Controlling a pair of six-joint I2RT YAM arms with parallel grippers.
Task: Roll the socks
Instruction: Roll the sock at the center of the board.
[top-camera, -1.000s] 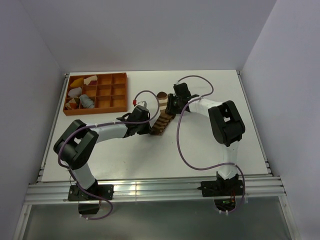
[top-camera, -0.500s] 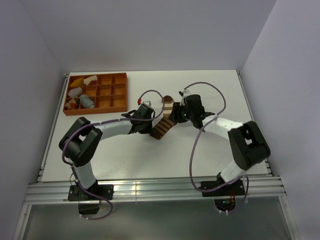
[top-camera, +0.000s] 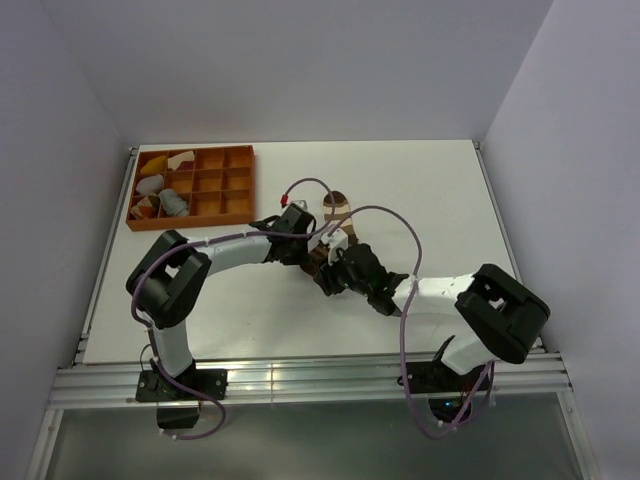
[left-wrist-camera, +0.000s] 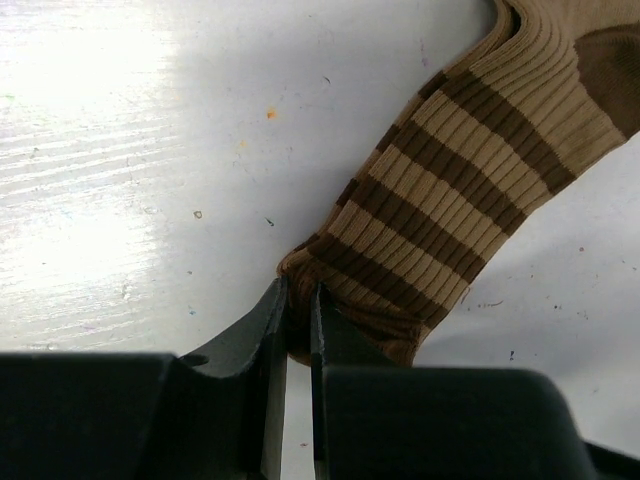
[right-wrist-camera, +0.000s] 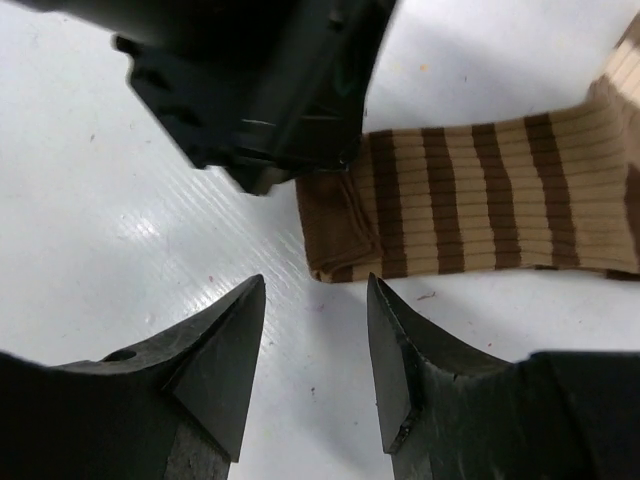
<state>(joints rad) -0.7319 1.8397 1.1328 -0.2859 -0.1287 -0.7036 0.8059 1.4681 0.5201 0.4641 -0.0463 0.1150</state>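
Left pincer (top-camera: 308, 248) and right pincer (top-camera: 332, 272), seen from overhead, crowd the brown striped sock (top-camera: 336, 212), which stretches away beyond them, unrolled. Left wrist view alone shows its jaws clamped on the cuff corner. Right wrist view shows its own jaws spread, cuff just ahead, untouched. Rolling seems barely begun.

We see a white table (top-camera: 440, 190) standing in a booth: pale grey walls (top-camera: 300, 70) rise behind the table and at both its sides, an aluminium rail (top-camera: 320, 382) runs along its near edge, and light glares on its top
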